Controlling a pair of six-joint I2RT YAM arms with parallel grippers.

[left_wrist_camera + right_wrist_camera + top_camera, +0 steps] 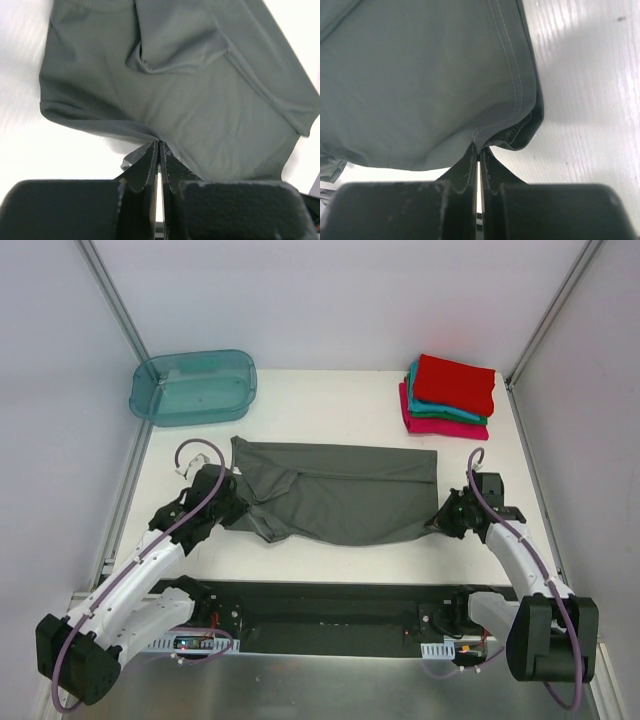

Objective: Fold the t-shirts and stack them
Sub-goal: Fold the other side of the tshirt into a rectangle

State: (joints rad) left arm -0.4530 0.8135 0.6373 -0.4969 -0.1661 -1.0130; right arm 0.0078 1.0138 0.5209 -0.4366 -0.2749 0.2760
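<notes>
A dark grey t-shirt (340, 492) lies spread across the middle of the white table, folded over lengthwise and creased at its left end. My left gripper (232, 506) is shut on its left near edge; the wrist view shows the cloth (190, 100) pinched at the gripper tips (159, 145). My right gripper (441, 521) is shut on the shirt's right near corner; the wrist view shows the hemmed corner (510, 130) pinched at the tips (479, 149). A stack of folded t-shirts, red (455, 383) over teal (440, 411) over magenta-pink (445, 426), sits at the back right.
A translucent teal plastic tub (194, 386) stands at the back left corner. White walls with metal frame posts close in the table on three sides. A black base plate (320, 615) runs along the near edge between the arm bases.
</notes>
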